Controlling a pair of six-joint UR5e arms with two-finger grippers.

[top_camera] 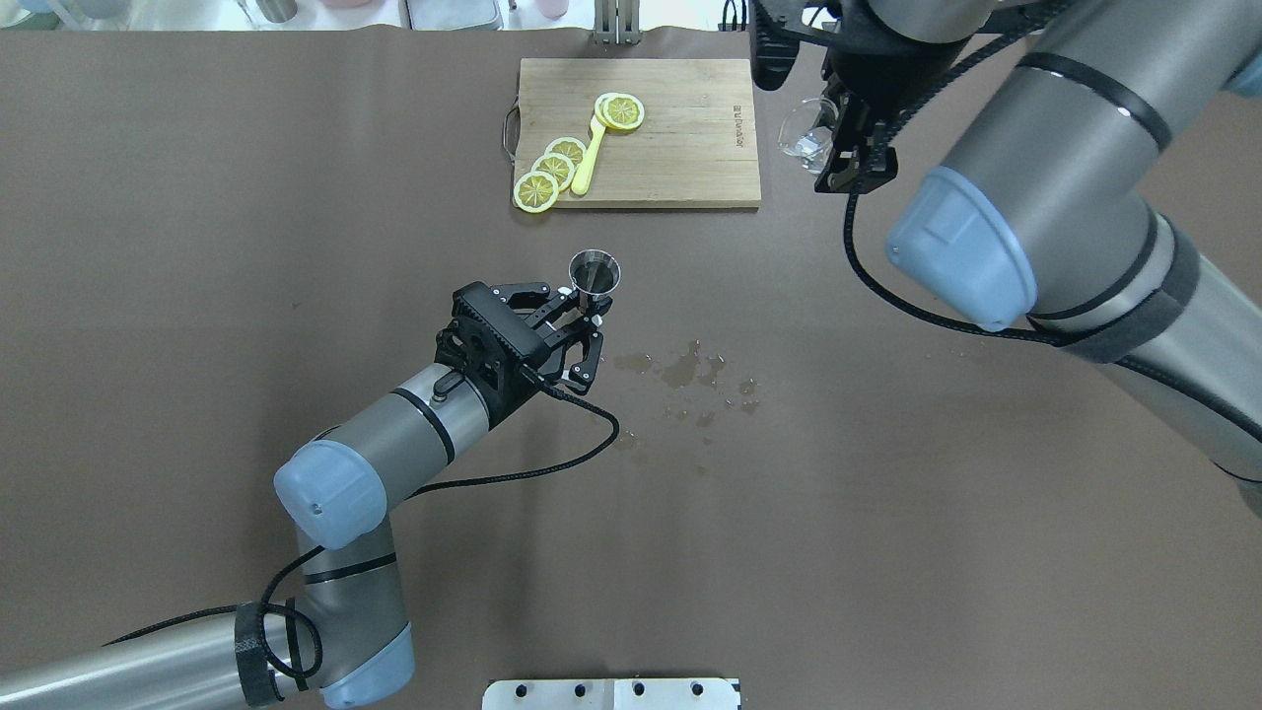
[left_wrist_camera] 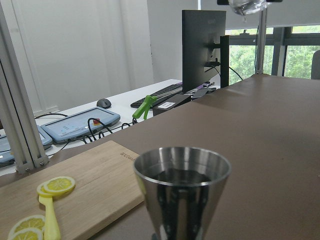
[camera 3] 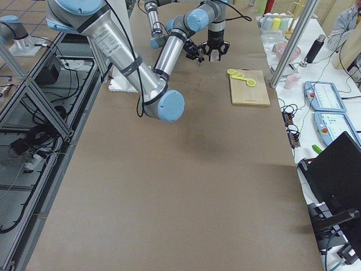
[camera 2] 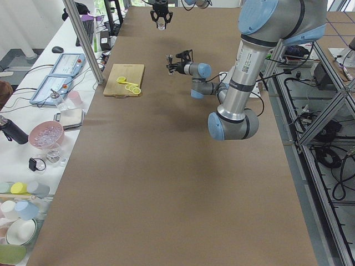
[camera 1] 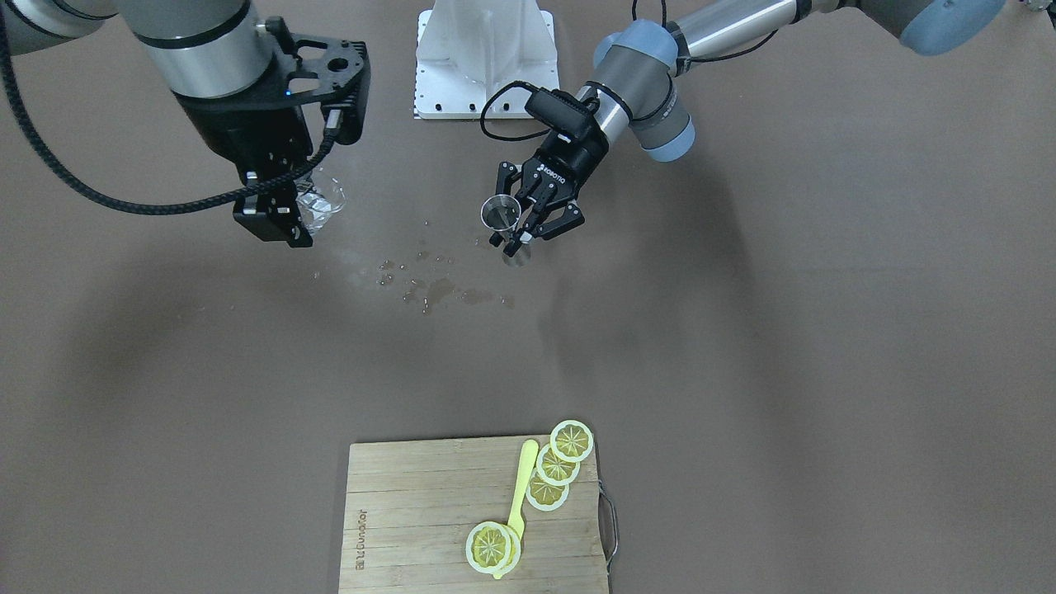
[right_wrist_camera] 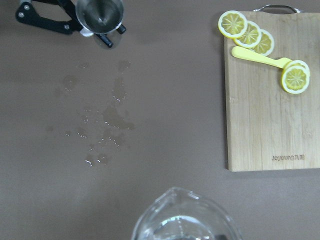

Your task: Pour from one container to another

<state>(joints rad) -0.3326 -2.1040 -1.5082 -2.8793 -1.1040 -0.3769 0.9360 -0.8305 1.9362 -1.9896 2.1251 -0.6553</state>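
Observation:
My left gripper (top_camera: 590,314) is shut on the narrow waist of the steel jigger (top_camera: 595,273), which it holds upright well above the table. The left wrist view shows the jigger (left_wrist_camera: 182,192) close up with liquid in its top cone. My right gripper (top_camera: 840,148) is shut on the small clear glass cup (top_camera: 805,138), raised high over the table's far right, well apart from the jigger. The cup (right_wrist_camera: 185,220) holds a little clear liquid, and its rim fills the bottom of the right wrist view. The jigger (right_wrist_camera: 100,14) lies far off at that view's top left.
Spilled drops and a wet patch (top_camera: 690,370) mark the brown table beside the jigger. A wooden cutting board (top_camera: 680,168) with several lemon slices (top_camera: 552,173) and a yellow utensil (top_camera: 590,158) sits at the far edge, between the two grippers.

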